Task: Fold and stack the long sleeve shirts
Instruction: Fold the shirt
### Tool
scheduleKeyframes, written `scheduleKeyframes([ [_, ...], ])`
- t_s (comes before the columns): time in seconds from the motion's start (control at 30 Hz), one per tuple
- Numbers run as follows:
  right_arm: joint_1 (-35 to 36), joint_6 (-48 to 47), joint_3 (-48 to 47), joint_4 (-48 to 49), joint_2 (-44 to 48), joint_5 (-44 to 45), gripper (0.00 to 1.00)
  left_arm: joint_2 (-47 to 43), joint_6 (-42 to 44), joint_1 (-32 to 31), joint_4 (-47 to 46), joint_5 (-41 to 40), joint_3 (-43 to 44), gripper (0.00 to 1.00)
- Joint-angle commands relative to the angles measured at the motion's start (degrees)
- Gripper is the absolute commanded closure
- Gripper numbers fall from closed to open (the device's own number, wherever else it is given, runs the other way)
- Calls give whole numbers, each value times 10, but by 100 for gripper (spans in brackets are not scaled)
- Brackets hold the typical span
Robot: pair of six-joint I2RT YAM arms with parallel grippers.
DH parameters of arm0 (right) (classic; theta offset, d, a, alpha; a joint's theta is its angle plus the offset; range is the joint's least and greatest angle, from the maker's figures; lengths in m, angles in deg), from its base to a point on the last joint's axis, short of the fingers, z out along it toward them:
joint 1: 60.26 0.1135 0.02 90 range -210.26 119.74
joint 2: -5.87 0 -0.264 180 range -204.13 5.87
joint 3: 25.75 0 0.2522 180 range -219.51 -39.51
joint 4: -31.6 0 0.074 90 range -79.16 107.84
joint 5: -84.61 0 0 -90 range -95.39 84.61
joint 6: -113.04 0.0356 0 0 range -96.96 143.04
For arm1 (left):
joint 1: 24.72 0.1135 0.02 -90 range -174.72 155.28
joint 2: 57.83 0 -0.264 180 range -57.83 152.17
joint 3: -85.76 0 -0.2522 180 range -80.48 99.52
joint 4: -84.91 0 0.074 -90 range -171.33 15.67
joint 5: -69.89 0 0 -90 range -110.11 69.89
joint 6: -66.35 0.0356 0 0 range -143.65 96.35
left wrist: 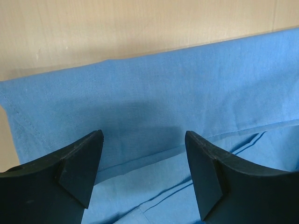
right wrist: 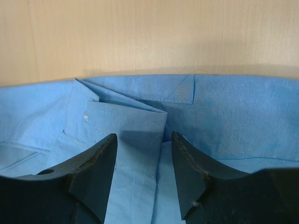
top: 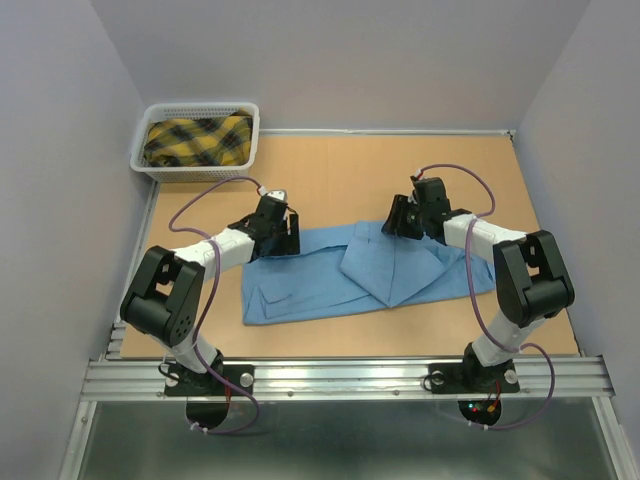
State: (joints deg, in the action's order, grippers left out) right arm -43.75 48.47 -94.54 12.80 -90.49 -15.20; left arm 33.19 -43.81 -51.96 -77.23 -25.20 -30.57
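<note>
Though the blue shirt [top: 300, 285] lies partly folded, my left pincer [left wrist: 142, 140] and right pincer [right wrist: 144, 140] stand open; stacking awaits.

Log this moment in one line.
left gripper: open over shirt edge | right gripper: open over shirt fold | shirt: partly folded

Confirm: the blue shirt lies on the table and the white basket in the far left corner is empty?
Not empty: the top view shows the white basket holding a yellow and black plaid cloth. The blue shirt does lie on the table.
</note>
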Motion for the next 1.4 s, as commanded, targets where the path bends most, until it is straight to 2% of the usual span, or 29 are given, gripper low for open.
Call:
scheduleKeyframes([
  [0.0,-1,-12,-10,27,0,-6,42,-23,-8,7,2,0,-14,18],
  [0.07,-1,-13,-12,28,-8,-11,41,-24,-13,10,3,0,-18,18],
  [0.27,-1,-31,-20,37,-14,-55,49,-29,-36,12,0,-7,-38,19],
  [0.37,-1,-41,-25,37,-9,-68,60,-30,-38,15,0,-8,-43,19],
  [0.4,-2,-42,-25,37,0,-71,70,-31,-39,16,1,-9,-44,19],
  [0.5,-1,-47,-27,37,25,-80,86,-37,-37,20,5,-8,-39,19],
  [0.57,0,-48,-28,37,40,-92,90,-44,-37,22,7,-7,-32,19],
  [0.63,2,-44,-30,38,64,-101,99,-49,-39,24,11,-3,-28,19],
  [0.93,73,-6,-30,45,131,-140,98,-135,-49,25,38,15,-2,19],
  [1.13,92,7,9,45,153,-123,93,-188,-55,24,36,72,-17,19],
  [1.2,92,5,28,45,153,-127,86,-199,-58,18,30,96,-25,19],
  [1.23,92,5,35,45,153,-127,78,-204,-62,16,26,102,-28,19],
  [1.3,92,5,51,44,158,-115,76,-210,-68,10,25,118,-30,18],
  [1.37,92,4,74,45,172,-91,64,-214,-84,-3,18,125,-29,18],
])
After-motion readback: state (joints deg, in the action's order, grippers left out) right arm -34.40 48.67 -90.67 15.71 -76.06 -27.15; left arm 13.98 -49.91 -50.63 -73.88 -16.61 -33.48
